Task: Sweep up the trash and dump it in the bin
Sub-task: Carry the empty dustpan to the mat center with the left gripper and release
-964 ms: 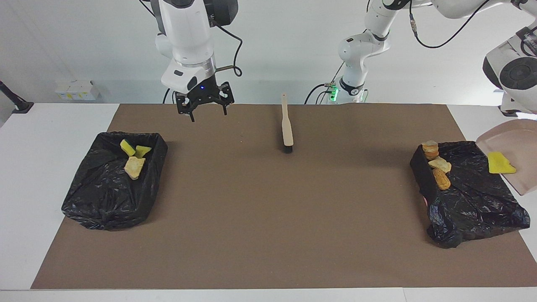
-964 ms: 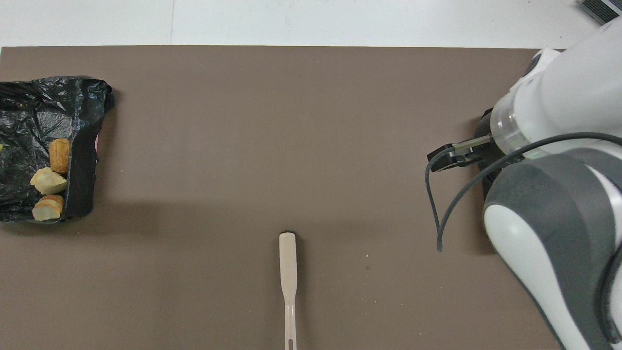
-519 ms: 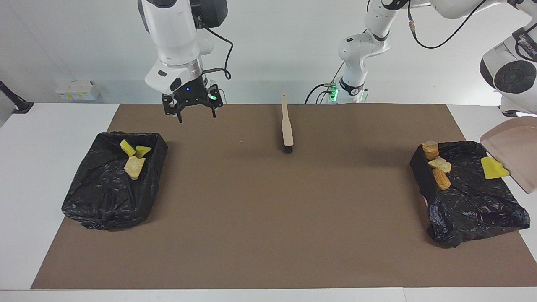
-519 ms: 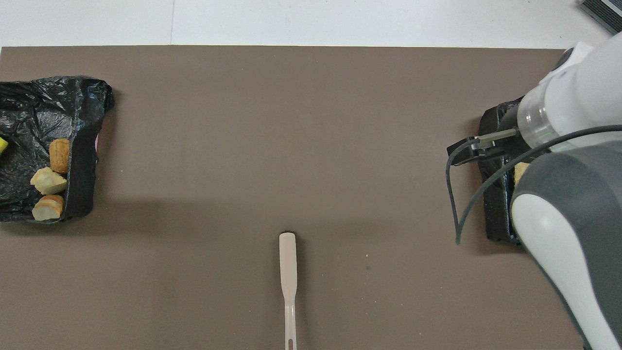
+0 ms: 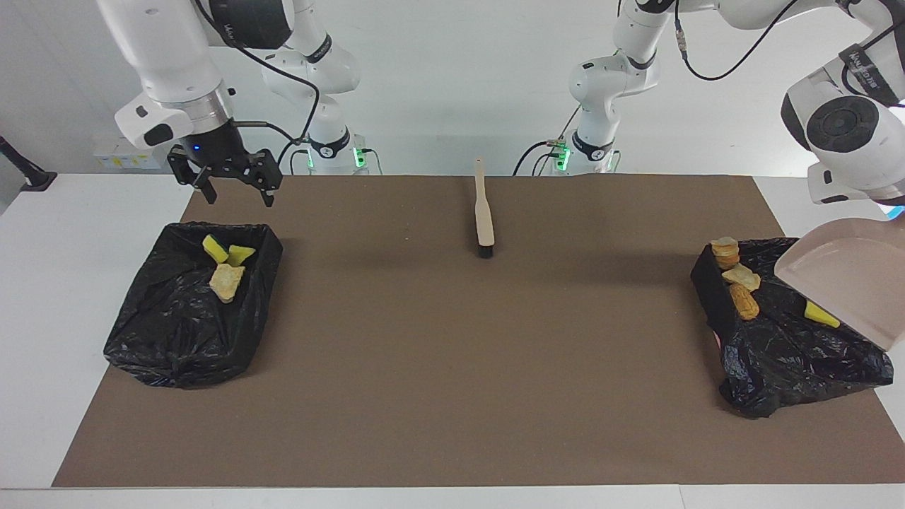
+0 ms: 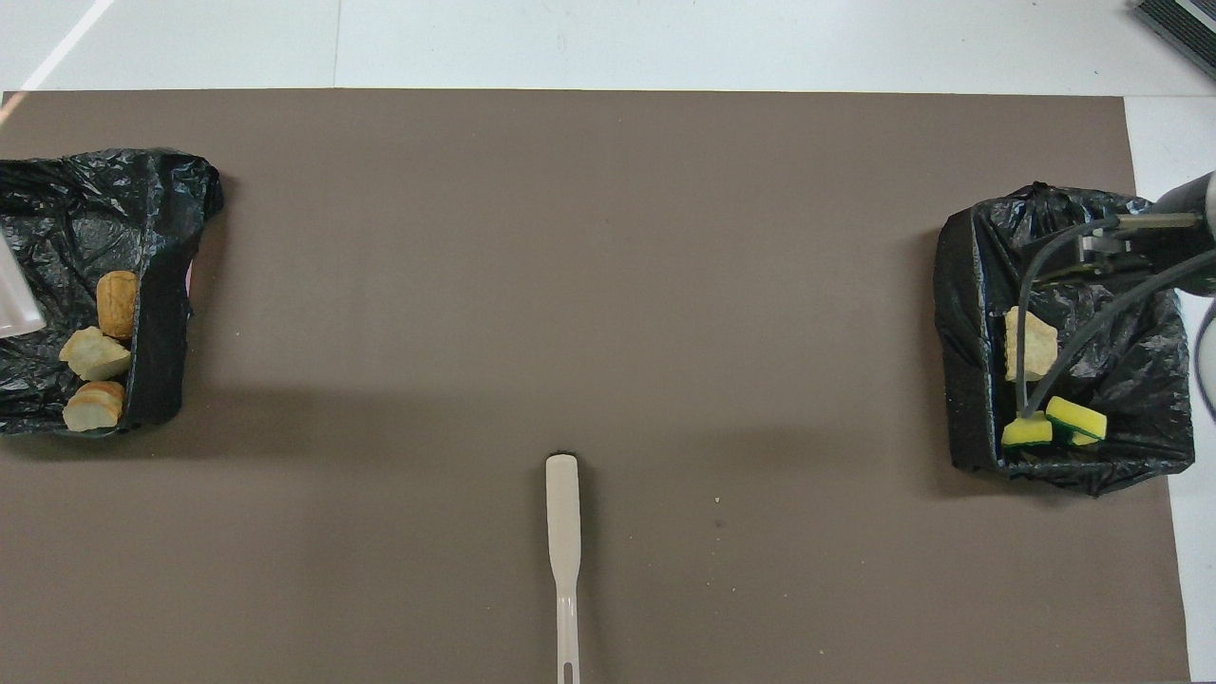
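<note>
The right gripper [image 5: 228, 185] hangs with fingers spread wide and empty over a black-lined bin [image 5: 189, 311] holding three trash chunks [image 5: 226, 282], yellow and tan. A brown mat [image 5: 452, 367] covers the white table, a brush [image 5: 483, 212] at its middle. The left gripper, unseen, clamps a tilted beige dustpan [image 5: 848, 276] over the second bin [image 5: 785, 339], a yellow chunk [image 5: 820, 313] beneath its lip.
</note>
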Controlling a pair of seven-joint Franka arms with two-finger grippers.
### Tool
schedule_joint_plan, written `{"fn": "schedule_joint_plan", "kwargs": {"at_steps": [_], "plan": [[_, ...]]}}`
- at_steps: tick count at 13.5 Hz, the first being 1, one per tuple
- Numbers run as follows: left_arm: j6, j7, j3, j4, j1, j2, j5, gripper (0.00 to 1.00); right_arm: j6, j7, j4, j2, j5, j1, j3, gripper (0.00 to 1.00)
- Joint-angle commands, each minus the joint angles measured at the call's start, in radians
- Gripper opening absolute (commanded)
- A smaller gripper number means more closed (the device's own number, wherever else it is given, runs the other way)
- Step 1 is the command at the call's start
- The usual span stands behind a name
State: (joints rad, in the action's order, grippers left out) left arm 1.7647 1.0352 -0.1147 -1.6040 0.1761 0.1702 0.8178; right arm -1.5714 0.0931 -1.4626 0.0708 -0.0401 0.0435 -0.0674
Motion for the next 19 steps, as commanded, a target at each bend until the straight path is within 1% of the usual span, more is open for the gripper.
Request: {"fn": "schedule_joint_plan", "kwargs": {"at_steps": [1, 3, 5, 6, 7, 10, 11, 12, 15, 16, 17, 19], "plan": [[0.029, -0.038, 0.013, -0.013, -0.058, -0.018, -0.116, 0.0, -0.042, -0.027, -0.06, -0.043, 0.014, -0.005, 0.009, 1.0], [0.03, -0.136, 0.013, -0.016, -0.081, -0.018, -0.245, 0.0, -0.07, -0.068, -0.103, -0.066, 0.016, -0.014, 0.011, 1.0], [0.027, -0.272, 0.013, -0.027, -0.157, -0.015, -0.291, 0.0, -0.131, -0.073, -0.181, -0.11, 0.017, -0.017, 0.012, 1.0], [0.022, -0.364, 0.013, -0.028, -0.185, -0.014, -0.346, 0.0, -0.142, -0.072, -0.2, -0.121, 0.017, -0.017, 0.012, 1.0], [0.016, -0.45, 0.013, -0.03, -0.222, -0.009, -0.415, 0.0, -0.134, -0.059, -0.208, -0.129, 0.019, -0.016, 0.012, 1.0], [0.029, -0.715, 0.013, -0.054, -0.337, 0.029, -0.494, 0.0, -0.096, -0.05, -0.206, -0.131, 0.022, -0.019, 0.005, 1.0], [0.035, -0.786, 0.013, -0.053, -0.368, 0.044, -0.55, 0.0, -0.087, -0.049, -0.205, -0.131, 0.02, -0.019, 0.004, 1.0], [0.064, -0.84, 0.013, -0.054, -0.394, 0.051, -0.612, 0.0, -0.075, -0.05, -0.202, -0.131, 0.02, -0.019, 0.004, 1.0], [0.162, -1.019, 0.013, -0.097, -0.473, 0.054, -0.715, 0.0, -0.064, -0.055, -0.199, -0.131, 0.02, -0.005, 0.008, 1.0], [0.194, -1.094, 0.013, -0.099, -0.492, 0.072, -0.776, 0.0, -0.064, -0.053, -0.199, -0.131, 0.022, -0.007, 0.008, 1.0], [0.212, -1.151, 0.013, -0.096, -0.509, 0.078, -0.799, 0.0, -0.064, -0.05, -0.2, -0.131, 0.034, -0.016, 0.008, 1.0], [0.216, -1.223, 0.013, -0.086, -0.539, 0.092, -0.807, 0.0, -0.062, -0.032, -0.206, -0.135, 0.062, -0.014, 0.008, 1.0]]}}
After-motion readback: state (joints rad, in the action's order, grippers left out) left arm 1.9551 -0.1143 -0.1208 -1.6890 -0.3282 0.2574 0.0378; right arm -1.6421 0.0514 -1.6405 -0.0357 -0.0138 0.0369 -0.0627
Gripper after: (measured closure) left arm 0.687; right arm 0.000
